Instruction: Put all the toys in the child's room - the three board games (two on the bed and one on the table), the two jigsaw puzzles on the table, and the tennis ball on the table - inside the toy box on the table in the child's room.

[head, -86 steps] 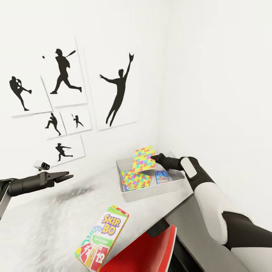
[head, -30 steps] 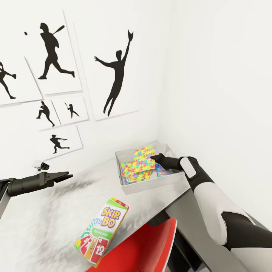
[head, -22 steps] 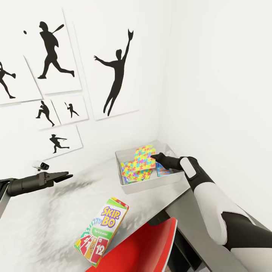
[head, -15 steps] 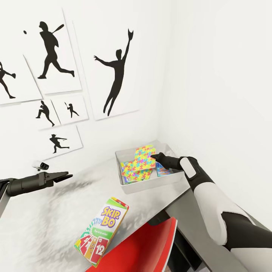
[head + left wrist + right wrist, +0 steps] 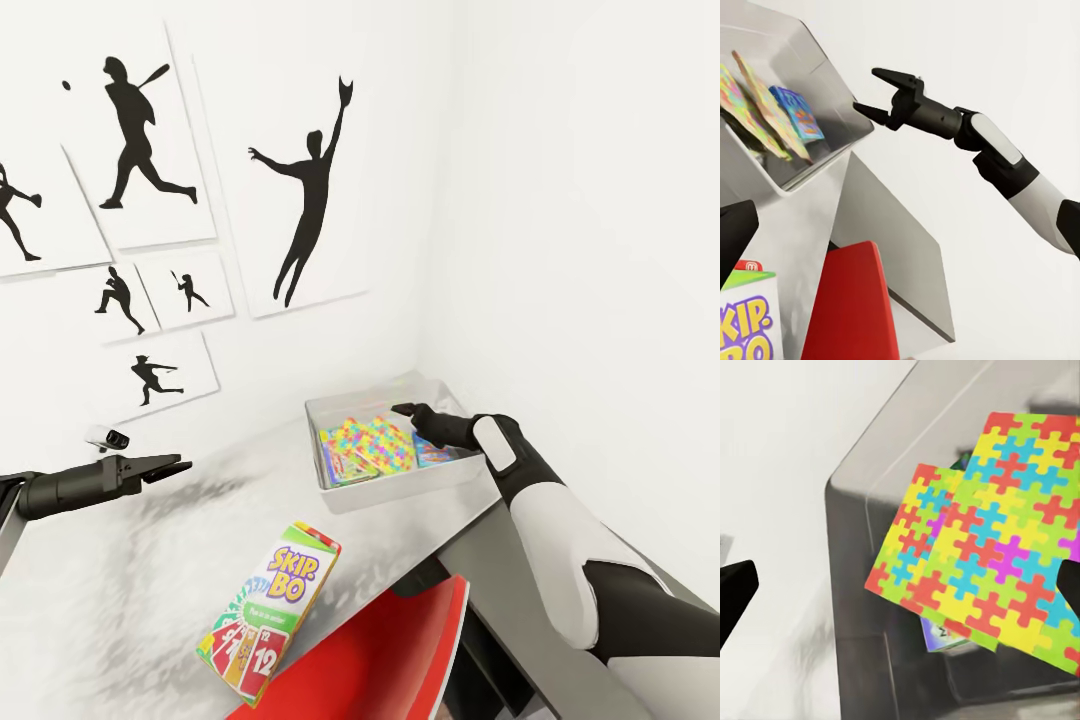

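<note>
Two jigsaw puzzles (image 5: 383,445) lying overlapped inside the toy box (image 5: 400,496), small blue board game (image 5: 434,450) beside them in the same bin. Right gripper (image 5: 409,413) above the box's far side, fingers spread, nothing held. Skip-Bo game (image 5: 270,610) propped tilted at the table (image 5: 120,590) front edge, near a red chair (image 5: 390,665). Left gripper (image 5: 170,466) parted, empty, well left of the box.

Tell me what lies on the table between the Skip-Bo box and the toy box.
Nothing: in the head view, bare grey table separates the Skip-Bo box from the toy box.
</note>
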